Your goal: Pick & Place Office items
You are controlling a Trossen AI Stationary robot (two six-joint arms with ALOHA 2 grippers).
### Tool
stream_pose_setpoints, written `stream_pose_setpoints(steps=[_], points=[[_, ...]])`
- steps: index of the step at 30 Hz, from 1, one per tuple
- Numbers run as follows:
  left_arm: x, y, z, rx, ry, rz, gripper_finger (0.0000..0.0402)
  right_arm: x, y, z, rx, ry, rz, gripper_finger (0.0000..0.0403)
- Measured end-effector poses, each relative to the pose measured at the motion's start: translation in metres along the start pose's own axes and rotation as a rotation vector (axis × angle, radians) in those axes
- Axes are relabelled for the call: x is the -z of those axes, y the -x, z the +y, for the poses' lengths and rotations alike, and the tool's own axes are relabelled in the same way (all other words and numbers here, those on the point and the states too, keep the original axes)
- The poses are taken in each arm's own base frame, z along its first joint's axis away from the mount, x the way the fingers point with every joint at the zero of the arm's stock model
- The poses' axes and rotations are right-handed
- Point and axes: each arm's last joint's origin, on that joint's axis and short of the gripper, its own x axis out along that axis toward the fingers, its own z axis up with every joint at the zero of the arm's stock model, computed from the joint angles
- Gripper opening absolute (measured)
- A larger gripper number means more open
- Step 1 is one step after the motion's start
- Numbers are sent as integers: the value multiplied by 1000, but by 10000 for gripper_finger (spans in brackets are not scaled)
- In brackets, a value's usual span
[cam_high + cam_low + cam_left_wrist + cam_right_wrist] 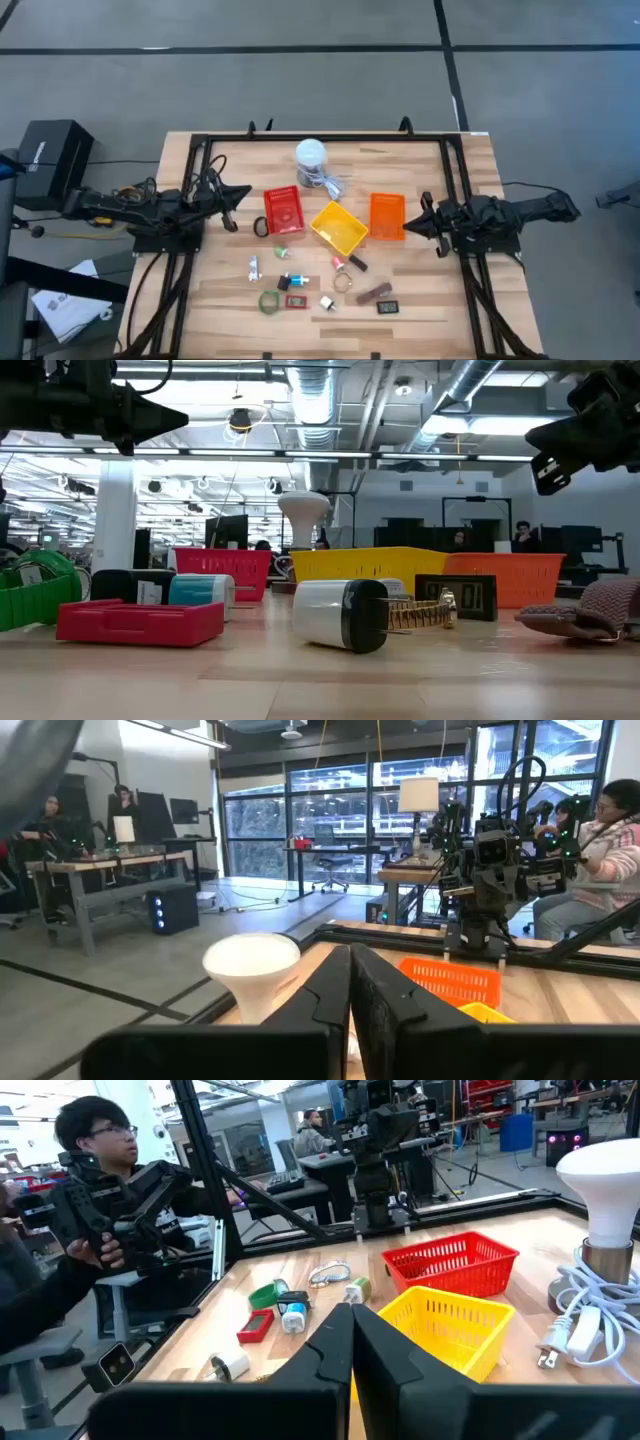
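Office items (320, 285): small assorted pieces scattered on the near half of the table, in front of the trays, untouched. Among them are a green ring (268, 302), flat red piece (296, 301), brown bar (373, 293) and wire ring (343, 281).

Trays: red (283, 210), yellow (339, 227) and orange (387, 216), perforated plastic, rectangular.

Lamp (312, 160): white, rounded, corded.

Table (230, 310): pale wood planks, black frame.

Left gripper (240, 195) and right gripper (416, 218): raised at opposite edges, fingers pressed together, holding nothing.

Room: grey floor, desks, seated people.
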Motion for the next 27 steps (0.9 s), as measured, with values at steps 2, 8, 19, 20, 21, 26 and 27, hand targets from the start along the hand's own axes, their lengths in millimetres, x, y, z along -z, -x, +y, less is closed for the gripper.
stream_pose_setpoints(steps=[2, 8, 19, 20, 21, 26, 27], points=[[0, 0, 0, 0, 2, 0, 3, 0, 0, 0, 0, 0, -1, 1], [0, 0, 0, 0, 3, -2, 3, 0, 0, 0, 0, 0, -2, 1], [-2, 0, 0, -1, 11, -14, 3, -1, 0, 0, 12, 207, -18, 1], [-2, 0, 0, -1, 11, -14, 3, -3, 0, 0, 28, 243, -33, 1], [-2, 0, 0, -2, 13, -17, 3, -5, 0, -1, 52, 275, -60, 1], [-3, 0, -2, 65, 46, -28, 3, -23, 3, -3, 251, 282, -241, 1], [-3, 0, -3, 106, 62, -33, 3, -25, 4, -4, 289, 271, -265, 1]])
